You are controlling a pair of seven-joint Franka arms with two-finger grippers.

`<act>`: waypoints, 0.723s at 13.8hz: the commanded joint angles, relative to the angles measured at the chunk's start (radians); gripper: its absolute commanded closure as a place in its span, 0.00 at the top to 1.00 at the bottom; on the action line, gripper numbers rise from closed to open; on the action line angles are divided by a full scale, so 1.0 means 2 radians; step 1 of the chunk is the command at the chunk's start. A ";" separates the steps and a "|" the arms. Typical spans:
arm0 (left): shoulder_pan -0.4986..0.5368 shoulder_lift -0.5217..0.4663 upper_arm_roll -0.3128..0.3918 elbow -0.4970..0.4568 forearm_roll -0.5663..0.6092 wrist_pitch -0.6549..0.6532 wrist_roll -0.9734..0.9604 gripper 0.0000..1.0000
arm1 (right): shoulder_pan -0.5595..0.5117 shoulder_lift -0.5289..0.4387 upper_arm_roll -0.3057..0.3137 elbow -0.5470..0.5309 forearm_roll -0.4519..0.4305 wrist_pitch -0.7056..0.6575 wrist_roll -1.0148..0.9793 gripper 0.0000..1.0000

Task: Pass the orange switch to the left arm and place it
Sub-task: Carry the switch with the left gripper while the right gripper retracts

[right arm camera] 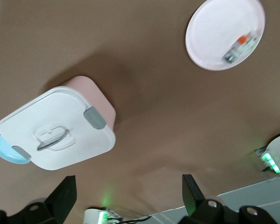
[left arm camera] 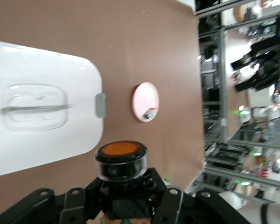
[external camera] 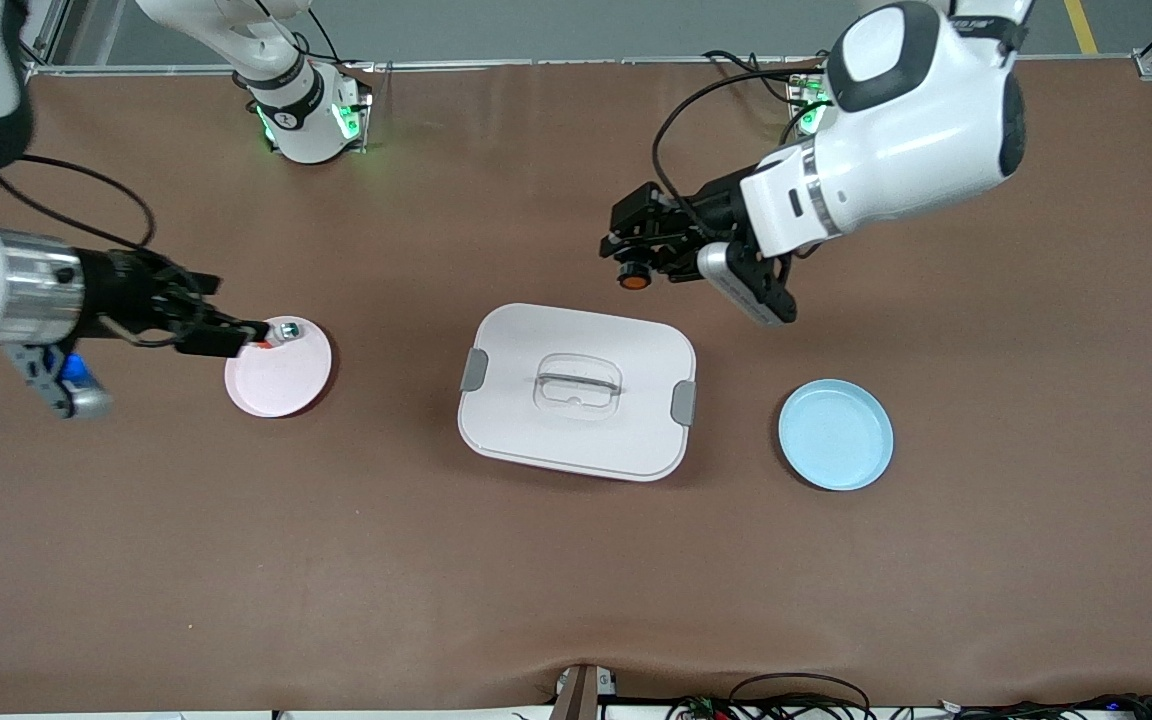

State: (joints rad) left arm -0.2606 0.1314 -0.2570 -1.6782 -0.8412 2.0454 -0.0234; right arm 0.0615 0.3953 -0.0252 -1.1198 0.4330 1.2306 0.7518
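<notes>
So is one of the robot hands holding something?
Yes. The left tool is shut on the orange switch, pinching its black body with the orange end sticking out, above the table by the box. The right tool, over the pink plate, holds nothing.

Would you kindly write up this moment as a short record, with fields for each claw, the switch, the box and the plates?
left claw: shut on the orange switch, in the air over bare table beside the box
right claw: open, holding nothing, over the rim of the pink plate
box: lid on, mid-table between the two plates
pink plate: toward the right arm's end, carries a small part
blue plate: toward the left arm's end, nothing on it
</notes>
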 commanded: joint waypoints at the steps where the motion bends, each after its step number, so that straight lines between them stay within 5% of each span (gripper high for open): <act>1: 0.019 -0.017 0.001 0.012 0.041 -0.060 -0.020 0.00 | -0.027 0.000 0.010 0.024 -0.041 -0.033 -0.086 1.00; 7: 0.039 -0.018 0.001 0.067 0.145 -0.171 -0.068 0.00 | -0.030 -0.005 0.010 0.032 -0.192 -0.058 -0.314 1.00; 10: 0.040 -0.018 0.004 0.084 0.187 -0.216 -0.100 0.00 | -0.046 -0.004 0.010 0.032 -0.210 -0.058 -0.378 1.00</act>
State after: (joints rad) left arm -0.1831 0.0979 -0.2534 -1.5422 -0.5186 1.6686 -0.1746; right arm 0.0053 0.3952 -0.0214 -1.0658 0.0402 1.1290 0.0574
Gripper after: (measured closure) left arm 0.634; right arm 0.000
